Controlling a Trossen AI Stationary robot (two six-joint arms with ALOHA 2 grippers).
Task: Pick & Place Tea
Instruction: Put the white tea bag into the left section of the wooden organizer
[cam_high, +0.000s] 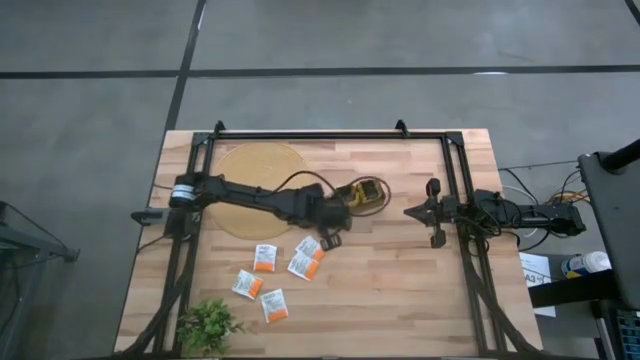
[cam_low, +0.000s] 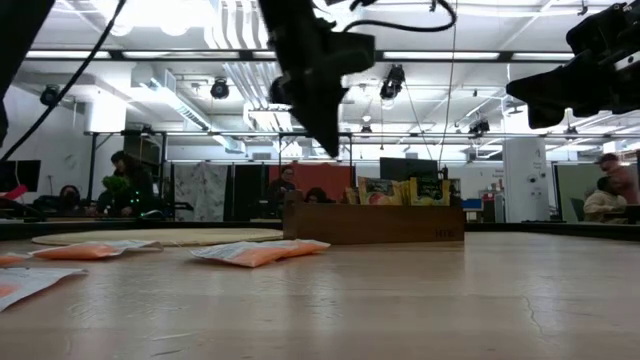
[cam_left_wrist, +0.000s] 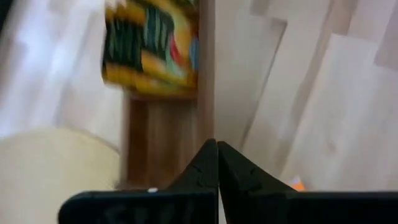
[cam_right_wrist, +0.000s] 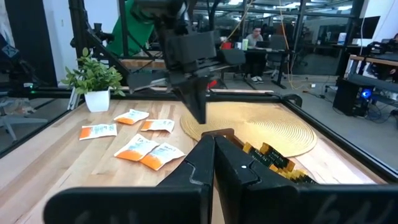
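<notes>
Several white-and-orange tea sachets (cam_high: 265, 258) lie flat on the table's near left part, and also show in the low view (cam_low: 260, 252) and the right wrist view (cam_right_wrist: 152, 152). Green-and-yellow sachets (cam_left_wrist: 149, 43) stand in the wooden tray (cam_high: 368, 195). My left gripper (cam_high: 330, 240) hangs shut above the table between the tray and the loose sachets, fingers pointing down (cam_low: 332, 145), with nothing between them (cam_left_wrist: 216, 163). My right gripper (cam_high: 413, 212) waits shut at the table's right side (cam_right_wrist: 213, 149).
A round straw mat (cam_high: 262, 185) lies on the far left part of the table under my left arm. A small potted plant (cam_high: 208, 325) stands at the near left corner. A black frame (cam_high: 330, 133) borders the table. People sit in the room behind.
</notes>
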